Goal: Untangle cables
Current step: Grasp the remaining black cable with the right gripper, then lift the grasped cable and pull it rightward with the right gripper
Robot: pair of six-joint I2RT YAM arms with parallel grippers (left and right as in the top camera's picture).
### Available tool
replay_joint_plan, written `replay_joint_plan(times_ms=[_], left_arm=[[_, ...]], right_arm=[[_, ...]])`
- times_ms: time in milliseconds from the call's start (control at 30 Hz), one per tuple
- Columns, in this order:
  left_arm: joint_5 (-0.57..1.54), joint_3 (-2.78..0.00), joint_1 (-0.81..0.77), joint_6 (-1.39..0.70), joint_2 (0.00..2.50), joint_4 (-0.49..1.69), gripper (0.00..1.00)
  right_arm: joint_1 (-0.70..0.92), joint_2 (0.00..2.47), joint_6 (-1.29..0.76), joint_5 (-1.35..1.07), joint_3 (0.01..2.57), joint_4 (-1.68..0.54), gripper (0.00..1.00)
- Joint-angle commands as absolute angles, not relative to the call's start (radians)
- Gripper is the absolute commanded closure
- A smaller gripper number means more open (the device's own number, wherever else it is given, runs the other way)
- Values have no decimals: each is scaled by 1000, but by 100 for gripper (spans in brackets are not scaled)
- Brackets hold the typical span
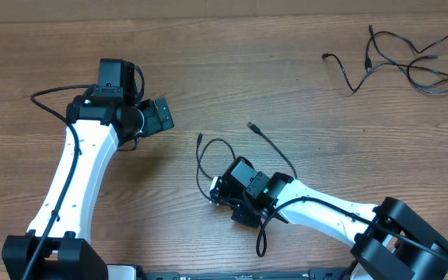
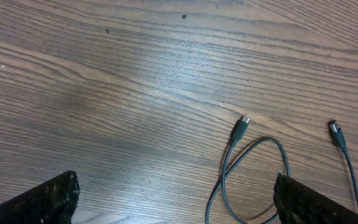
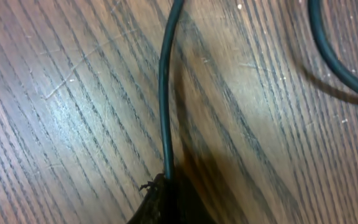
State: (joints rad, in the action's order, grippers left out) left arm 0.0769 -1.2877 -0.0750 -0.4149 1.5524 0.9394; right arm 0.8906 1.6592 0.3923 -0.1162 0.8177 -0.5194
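Observation:
A thin black cable lies looped at the table's middle, its two plug ends pointing away from me. My right gripper is shut on this cable at the loop's near left side. In the right wrist view the strand runs straight down into the shut fingertips. More cables lie in a loose tangle at the far right. My left gripper hangs open to the left of the loop, holding nothing. Its wrist view shows the loop and a plug ahead of the right finger.
Wood-grain table all around. The right arm's white link stretches from the near right corner, with its own thicker wire curling beside it. The left arm rises along the left side.

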Motion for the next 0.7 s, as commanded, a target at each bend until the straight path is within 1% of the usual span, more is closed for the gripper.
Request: replay_joint_plan(times_ms=[0, 200, 267, 367, 667], left_arm=[[70, -1303, -72, -400, 1556, 938, 0], [70, -1303, -72, -400, 1556, 938, 0], [71, -1303, -72, -400, 1556, 938, 0], [70, -1303, -72, -400, 1556, 938, 0], [70, -1303, -72, -400, 1556, 938, 0]], right_arm=[[888, 1699, 357, -91, 798, -527, 96], [884, 1671, 201, -91, 800, -528, 96], [871, 1617, 104, -91, 812, -529, 96], [855, 1530, 19, -123, 842, -529, 96], [803, 1196, -4, -139, 960, -529, 96]])
